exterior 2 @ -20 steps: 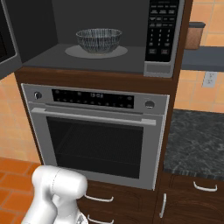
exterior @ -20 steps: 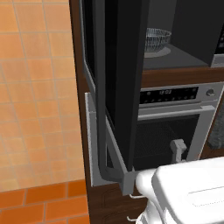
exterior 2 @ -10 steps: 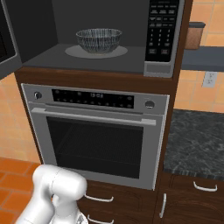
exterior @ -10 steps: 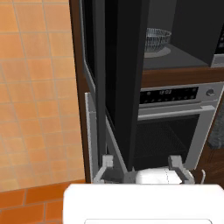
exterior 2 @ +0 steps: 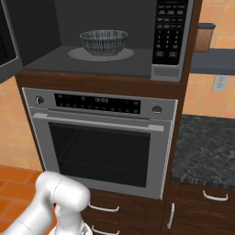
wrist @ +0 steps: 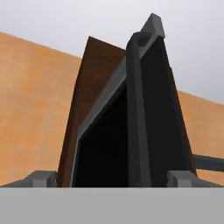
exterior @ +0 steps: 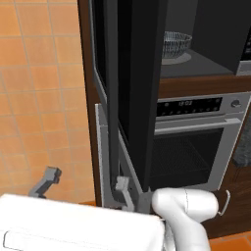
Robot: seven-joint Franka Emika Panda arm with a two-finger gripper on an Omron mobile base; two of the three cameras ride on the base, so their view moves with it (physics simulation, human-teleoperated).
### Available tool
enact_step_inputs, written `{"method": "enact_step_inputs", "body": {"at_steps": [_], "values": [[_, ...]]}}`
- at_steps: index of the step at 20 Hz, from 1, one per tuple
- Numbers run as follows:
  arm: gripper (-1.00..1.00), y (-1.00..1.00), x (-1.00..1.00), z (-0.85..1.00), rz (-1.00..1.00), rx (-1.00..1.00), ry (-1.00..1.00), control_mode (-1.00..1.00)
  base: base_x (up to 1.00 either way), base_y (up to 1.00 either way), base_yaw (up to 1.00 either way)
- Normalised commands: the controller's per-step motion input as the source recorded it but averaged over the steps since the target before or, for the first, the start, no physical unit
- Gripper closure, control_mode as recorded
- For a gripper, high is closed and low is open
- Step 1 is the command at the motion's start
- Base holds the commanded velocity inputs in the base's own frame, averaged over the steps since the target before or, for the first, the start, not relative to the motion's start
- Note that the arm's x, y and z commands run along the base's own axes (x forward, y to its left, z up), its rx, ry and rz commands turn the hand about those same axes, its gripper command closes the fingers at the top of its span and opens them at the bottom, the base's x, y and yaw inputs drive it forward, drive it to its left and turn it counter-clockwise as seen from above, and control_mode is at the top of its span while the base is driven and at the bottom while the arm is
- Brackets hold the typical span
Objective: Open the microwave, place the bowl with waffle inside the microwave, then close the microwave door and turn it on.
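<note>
Gripper [wrist: 113, 178]: jaws spread wide, empty, low beside the swung-out microwave door [exterior: 135, 93], bar handle [wrist: 138, 113] rising between the fingertips
Door: a careless push could slip off its edge or clip the oven [exterior 2: 103, 137] below
Bowl [exterior 2: 103, 42]: on the turntable inside the microwave [exterior 2: 172, 39]; a slammed door might jolt it

Change is all arm pose. Left base view: gripper [exterior: 83, 182] now sits further left than half a second ago, one finger [exterior: 47, 178] out over the orange tiled wall, the other [exterior: 122, 188] at the bottom edge of the open microwave door [exterior: 137, 88]. The white arm link fills more of the lower left than a second ago. Jaws unchanged, wide apart.
</note>
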Motion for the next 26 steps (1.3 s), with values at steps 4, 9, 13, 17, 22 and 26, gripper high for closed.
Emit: {"method": "enact_step_inputs", "body": {"at_steps": [4,9,13,17,22,26], "values": [[-1.0,0.11,0.36,0.0,-0.32,0.0,0.08,-1.0,0.0,0.0,0.0],[-1.0,-0.04,0.18,-0.11,-0.2,0.0,0.0,-1.0,0.0,0.0,0.0],[-1.0,-0.36,0.29,-0.03,-0.17,0.0,0.0,-1.0,0.0,0.0,0.0],[-1.0,-0.37,0.47,0.0,-0.2,0.0,0.06,-1.0,0.0,0.0,0.0],[-1.0,-0.35,0.56,0.0,-0.1,0.0,0.12,-1.0,0.0,0.0,0.0],[-1.0,-0.65,0.67,0.0,-0.06,0.0,0.14,-1.0,0.0,0.0,0.0]]}}
